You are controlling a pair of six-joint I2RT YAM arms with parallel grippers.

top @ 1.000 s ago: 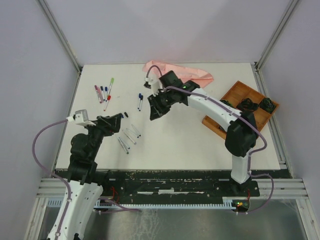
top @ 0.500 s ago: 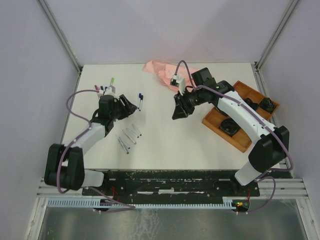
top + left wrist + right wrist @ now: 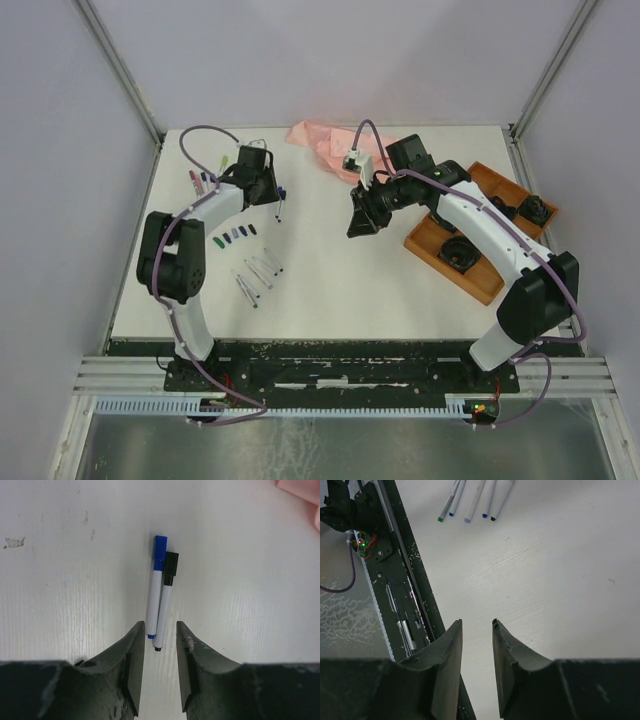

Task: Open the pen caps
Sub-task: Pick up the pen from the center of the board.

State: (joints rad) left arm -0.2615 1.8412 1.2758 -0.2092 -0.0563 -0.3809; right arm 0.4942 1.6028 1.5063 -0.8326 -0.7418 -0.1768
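Observation:
Two white pens lie side by side in the left wrist view, one with a blue cap (image 3: 160,550), one with a black cap (image 3: 171,564). My left gripper (image 3: 160,630) is open and empty, its tips on either side of the pens' tail ends. From above, the left gripper (image 3: 272,192) is at the same two pens (image 3: 280,206). A row of loose caps (image 3: 236,234) lies nearer, beside several uncapped barrels (image 3: 256,276). My right gripper (image 3: 353,230) is open and empty above mid-table; the right wrist view (image 3: 477,625) shows bare table between its fingers.
More capped pens (image 3: 200,181) lie at the far left, partly behind the left arm. A pink cloth (image 3: 325,140) is at the back. A wooden tray (image 3: 482,284) holding dark objects is at the right. The black front rail (image 3: 405,555) shows in the right wrist view.
My left arm has come down and toward the back, reaching the two capped pens. My right arm pulled back to the right and has since held still.

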